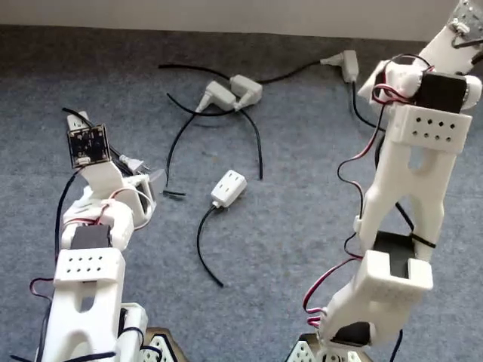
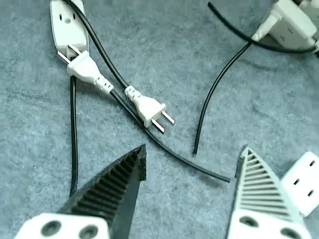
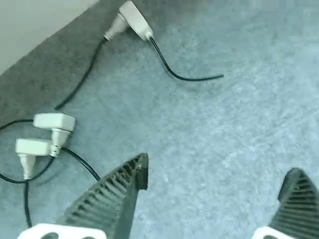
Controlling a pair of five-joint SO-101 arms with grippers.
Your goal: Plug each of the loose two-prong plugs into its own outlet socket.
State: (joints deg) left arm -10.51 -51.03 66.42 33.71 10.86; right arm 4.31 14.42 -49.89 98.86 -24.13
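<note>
Left claw (image 2: pixel 194 149): spread wide and empty above the table (image 1: pixel 302 226). Its black finger (image 2: pixel 117 186) and white finger (image 2: pixel 254 184) are cut off by the frame edge. Right claw (image 3: pixel 218 164): also wide and empty. Edge socket (image 2: pixel 305 178): cropped, beside the white finger. Strip socket (image 2: pixel 67 22): cropped, with a second plug (image 2: pixel 84 69) at its end, prongs partly showing. Loose plug (image 2: pixel 148 108): white with two bare prongs, lying against a black cord (image 2: pixel 164 147) just ahead of the left claw. Bare grey table lies under the right claw.
</note>
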